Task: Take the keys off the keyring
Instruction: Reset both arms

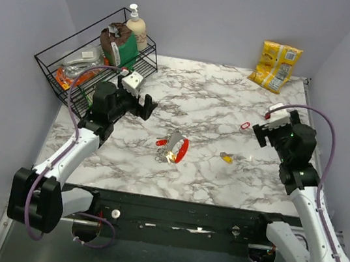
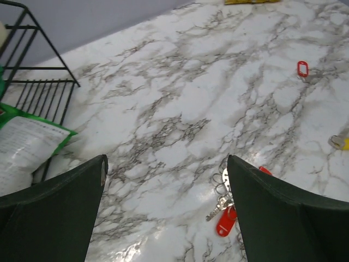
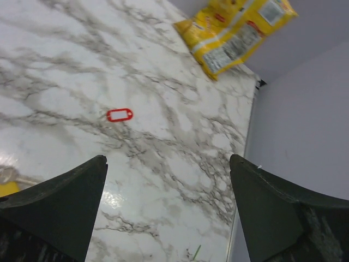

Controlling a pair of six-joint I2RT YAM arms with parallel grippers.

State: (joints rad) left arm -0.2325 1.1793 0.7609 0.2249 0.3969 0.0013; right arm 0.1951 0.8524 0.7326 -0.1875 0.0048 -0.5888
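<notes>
The keyring (image 1: 183, 149), a thin ring on a red curved loop, lies mid-table with silvery keys (image 1: 174, 140) and a red tag (image 1: 161, 143) bunched on it. In the left wrist view the keys (image 2: 220, 203) and the red tag (image 2: 226, 221) lie beside the right finger. A yellow-tagged key (image 1: 226, 156) lies apart to the right. A red-tagged key (image 1: 244, 125) lies further back, also seen as the red tag (image 3: 119, 114). My left gripper (image 1: 147, 107) hovers open, back-left of the bunch. My right gripper (image 1: 264, 130) is open beside the red-tagged key. Both are empty.
A black wire basket (image 1: 60, 64) at the back left holds a soap bottle (image 1: 136, 26) and a green bag (image 1: 118, 45). A yellow snack bag (image 1: 275, 66) lies at the back right corner. Grey walls close in three sides.
</notes>
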